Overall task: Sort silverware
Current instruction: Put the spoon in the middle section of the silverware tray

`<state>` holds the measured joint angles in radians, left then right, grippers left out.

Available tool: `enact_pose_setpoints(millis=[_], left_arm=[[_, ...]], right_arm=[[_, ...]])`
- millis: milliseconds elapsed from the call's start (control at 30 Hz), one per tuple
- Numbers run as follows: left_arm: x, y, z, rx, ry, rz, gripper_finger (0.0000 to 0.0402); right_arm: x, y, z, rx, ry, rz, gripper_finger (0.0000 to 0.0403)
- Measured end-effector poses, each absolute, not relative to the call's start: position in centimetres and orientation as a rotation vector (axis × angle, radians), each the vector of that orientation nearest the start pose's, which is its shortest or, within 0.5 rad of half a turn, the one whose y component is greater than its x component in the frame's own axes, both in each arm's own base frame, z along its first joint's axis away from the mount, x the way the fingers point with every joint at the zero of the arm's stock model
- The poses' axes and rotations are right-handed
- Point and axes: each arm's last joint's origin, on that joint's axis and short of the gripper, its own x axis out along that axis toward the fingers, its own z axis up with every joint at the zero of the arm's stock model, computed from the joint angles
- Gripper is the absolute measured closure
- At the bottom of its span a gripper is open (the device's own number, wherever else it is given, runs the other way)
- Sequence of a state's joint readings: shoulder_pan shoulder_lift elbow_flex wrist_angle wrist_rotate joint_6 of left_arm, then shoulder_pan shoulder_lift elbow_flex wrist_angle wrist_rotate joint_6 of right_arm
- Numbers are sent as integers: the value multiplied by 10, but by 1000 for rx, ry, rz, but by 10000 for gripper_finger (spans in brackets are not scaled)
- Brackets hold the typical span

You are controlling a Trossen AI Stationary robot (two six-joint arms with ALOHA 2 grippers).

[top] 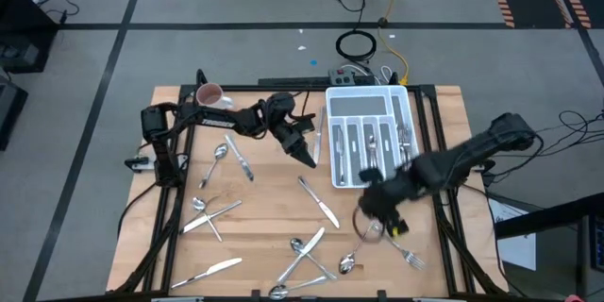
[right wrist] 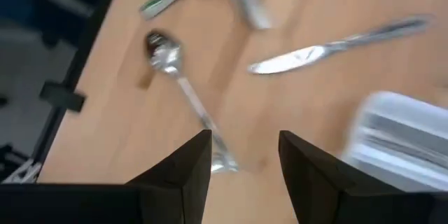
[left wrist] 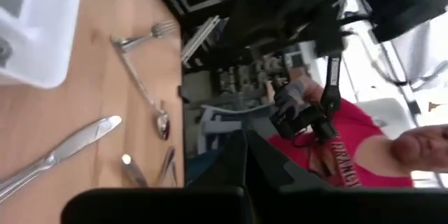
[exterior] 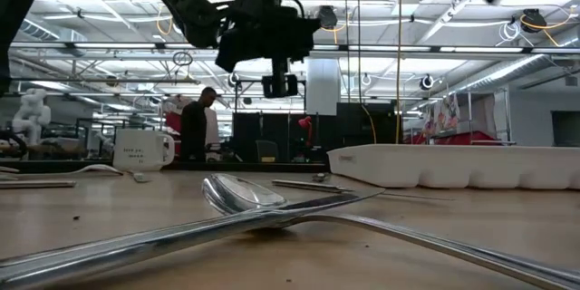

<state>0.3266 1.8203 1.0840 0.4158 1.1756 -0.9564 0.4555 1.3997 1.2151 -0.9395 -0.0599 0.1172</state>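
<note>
Steel flatware, slim shiny forks, spoons and knives (top: pixel 316 200), lies scattered over the pale wooden table (top: pixel 274 217), and several pieces already sit in the slots of the white compartmented plastic tray (top: pixel 368 134) at the far right. Right gripper (top: pixel 373 209) hangs just off the tray's near end with its fingers spread and nothing between them; its wrist view shows a long-handled spoon (right wrist: pixel 189 94) on the wood directly ahead and a table knife (right wrist: pixel 336 45) beyond. Left gripper (top: pixel 307 156) is clenched empty, held above the table just left of the tray. Handling call: pieces are light, rigid, smooth and slippery, and they lie flat, so there is little edge to catch; best bet is to pinch across the narrow handle near mid-length, not the bowl or blade. Crossed pieces near the front edge will likely drag each other if one is lifted. Hard to read: the right arm hides the tray's near end and whatever lies under it, slot contents cannot be told by type, and the low view shows mostly one spoon bowl (exterior: pixel 240 195) up close. A white mug (top: pixel 209 95) stands at the far left corner.
</note>
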Motion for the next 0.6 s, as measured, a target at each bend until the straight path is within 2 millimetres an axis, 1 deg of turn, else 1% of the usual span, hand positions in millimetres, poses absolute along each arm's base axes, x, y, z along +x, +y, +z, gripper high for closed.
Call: enact_pose_setpoints(millis=[100, 167, 233, 333, 400, 500, 600], left_arm=[[361, 95, 228, -1058, 623, -649, 401], [352, 89, 241, -1030, 625, -609, 401], [341, 81, 261, -979, 597, -563, 401], [318, 63, 298, -901, 539, -507, 401], [302, 51, 318, -866, 506, -472, 401], [277, 31, 346, -795, 438, -442, 401], [253, 15, 366, -738, 368, -400, 401]], right_arm=[[244, 144, 256, -135, 1173, 488, 245], [249, 154, 234, -123, 1198, 545, 245], [255, 163, 218, -112, 1202, 580, 245], [266, 173, 195, -119, 1219, 592, 245], [273, 178, 186, -117, 1196, 601, 245], [282, 183, 178, -127, 1139, 619, 245], [287, 184, 172, -147, 1117, 621, 245]])
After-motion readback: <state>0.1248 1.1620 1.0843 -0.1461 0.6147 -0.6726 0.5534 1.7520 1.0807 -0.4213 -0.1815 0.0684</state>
